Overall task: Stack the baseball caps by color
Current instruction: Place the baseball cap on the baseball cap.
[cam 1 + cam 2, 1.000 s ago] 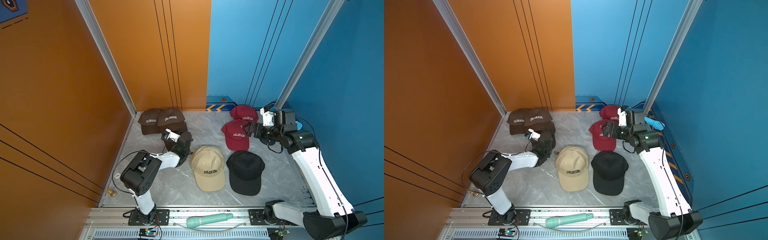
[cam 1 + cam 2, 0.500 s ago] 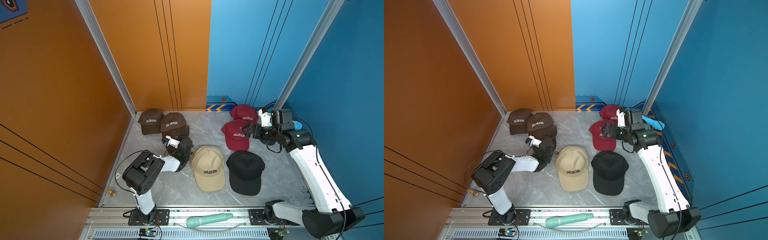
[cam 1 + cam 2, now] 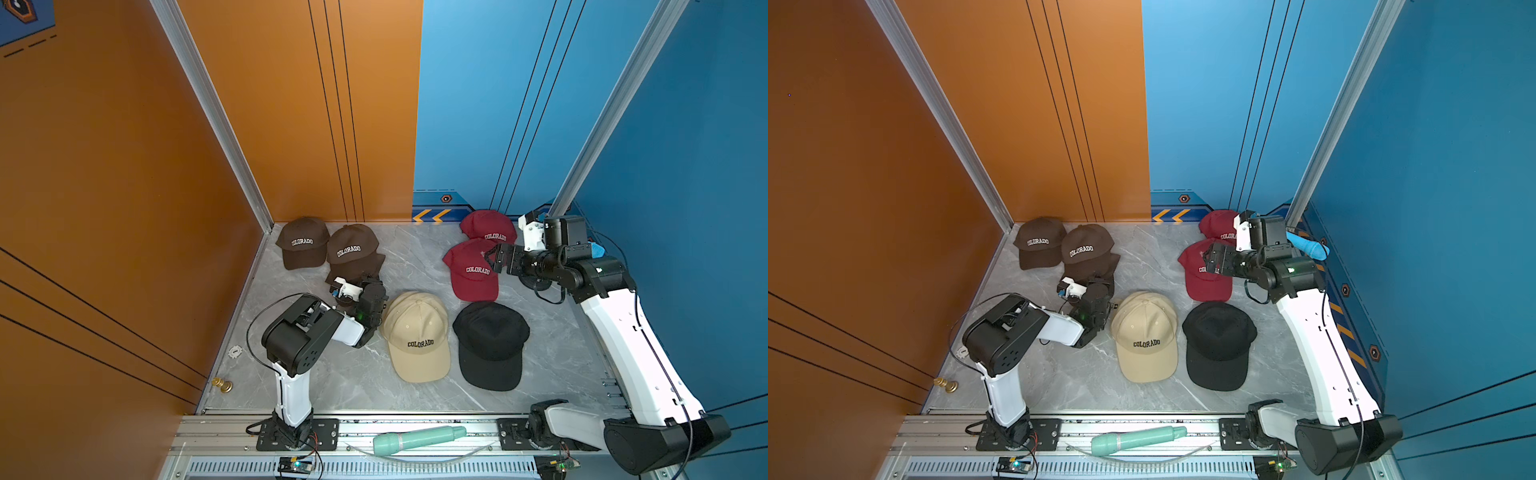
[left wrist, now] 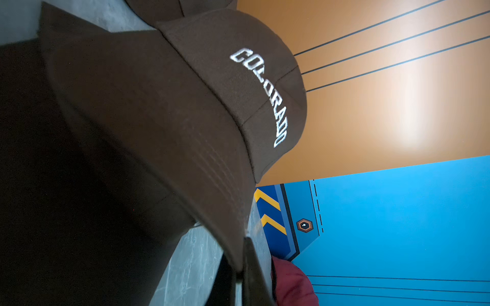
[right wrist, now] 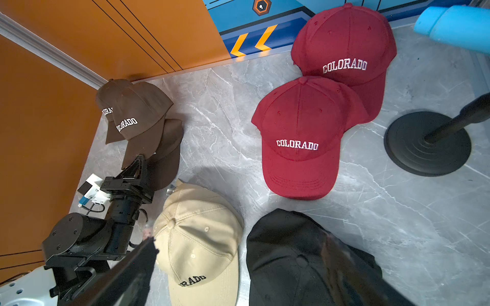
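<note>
**Left gripper clamped on a brown brim; right gripper spread wide by the red caps**

Top views. Grey marbled tabletop. Orange walls left and back, blue walls back and right. Yellow chevrons at the back wall's foot.
Count:
- Three brown caps, back left: far brown cap, middle brown cap, and a third brown cap mostly under the middle one.
- Two red caps, back right, overlapping: far red cap, near red cap.
- One beige cap and one black cap, side by side at centre front. Cannot tell whether either covers another.
- Two microphones: teal microphone on the front rail, blue microphone by the right wall.

Writing: white "COLORADO" on two brown and both red caps, black "COLORADO" on the beige. The black cap is plain.

Left wrist. The middle brown cap's brim crosses the left half of the frame, pinched at its edge between closed fingers.

Right wrist. Fingers stand far apart with nothing held. Both red caps lie flat on the marble, a black stand base near them.
</note>
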### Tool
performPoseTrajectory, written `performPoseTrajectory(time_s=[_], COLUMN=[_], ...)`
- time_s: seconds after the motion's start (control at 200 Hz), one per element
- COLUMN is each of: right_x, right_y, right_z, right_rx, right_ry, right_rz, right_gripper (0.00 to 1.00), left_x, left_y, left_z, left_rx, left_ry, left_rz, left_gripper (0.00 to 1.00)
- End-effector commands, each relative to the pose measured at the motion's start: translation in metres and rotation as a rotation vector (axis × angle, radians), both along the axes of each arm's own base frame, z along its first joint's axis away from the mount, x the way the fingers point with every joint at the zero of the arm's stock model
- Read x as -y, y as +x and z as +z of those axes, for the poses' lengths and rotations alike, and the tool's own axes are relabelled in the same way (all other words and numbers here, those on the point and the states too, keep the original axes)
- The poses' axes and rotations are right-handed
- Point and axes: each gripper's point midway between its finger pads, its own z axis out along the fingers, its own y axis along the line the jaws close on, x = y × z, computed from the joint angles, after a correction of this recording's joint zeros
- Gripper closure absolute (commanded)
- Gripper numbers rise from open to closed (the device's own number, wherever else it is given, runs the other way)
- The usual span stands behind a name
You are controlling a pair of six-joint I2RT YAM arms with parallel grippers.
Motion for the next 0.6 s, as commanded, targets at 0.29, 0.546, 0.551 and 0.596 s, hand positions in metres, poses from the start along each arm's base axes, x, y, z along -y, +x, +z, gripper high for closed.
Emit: performPoseTrajectory(time_s=[0.29,0.546,0.551,0.596], right_x=[-0.001,-0.002,-0.002,-0.001], right_y=[0.001,0.001,0.002,0.002], right_z=[-0.004,-0.008,-0.008,-0.008], right_rx=[-0.018,-0.015,-0.013,-0.014], right_ry=[-0.032,-0.027,-0.027,-0.028], right_rz=[0.008,0.007,0.008,0.006], right_gripper=[0.00,0.00,0.00,0.00], left_x=[0.009,0.007,0.007,0.005], left_y=[-0.005,-0.013,-0.014,-0.017], left_z=[0.017,0.074,0.074,0.075], left_rx=[0.015,0.072,0.073,0.072], left_ry=[0.081,0.145,0.145,0.149], left_rz=[-0.120,-0.137,-0.137,-0.133], left_gripper=[1.00,1.00,1.00,1.00])
